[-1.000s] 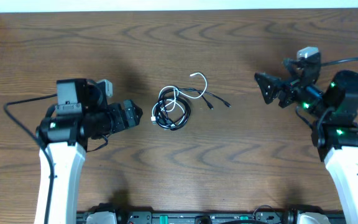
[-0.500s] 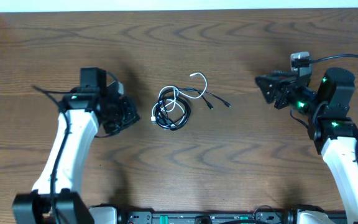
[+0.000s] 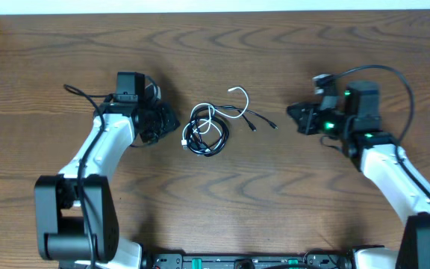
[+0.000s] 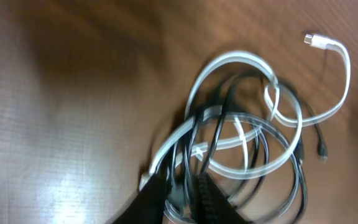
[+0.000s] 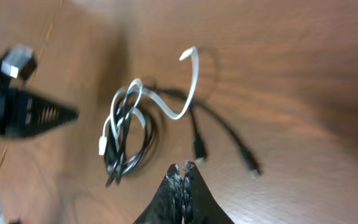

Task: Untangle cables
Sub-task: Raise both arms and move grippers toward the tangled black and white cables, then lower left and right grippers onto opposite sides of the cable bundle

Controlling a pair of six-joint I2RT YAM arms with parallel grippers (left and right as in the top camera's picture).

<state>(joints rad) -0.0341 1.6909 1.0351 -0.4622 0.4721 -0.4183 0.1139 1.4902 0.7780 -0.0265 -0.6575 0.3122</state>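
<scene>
The cables (image 3: 206,128) lie in a loose tangle at the middle of the wooden worktop (image 3: 222,202), between the two arms. The overhead view shows the left hand (image 3: 173,123) just beside the coil's left edge and the right hand (image 3: 293,116) well apart from it, past the stray plug ends. The overhead view is too small to show how far either hand is open; the wrist views settle most of that. From the left wrist, the fingers (image 4: 215,202) stand a crack apart right at the near edge of the coil. I cannot tell whether any strand is caught between them. This view also shows the white cable (image 4: 344,68) looping over and through the black cables (image 4: 298,186), its plug lying free at the far end. From the right wrist, the fingers (image 5: 175,194) are pressed together with nothing between them, pointing at the two black plug ends. The left hand shows blurred beyond the coil.
</scene>
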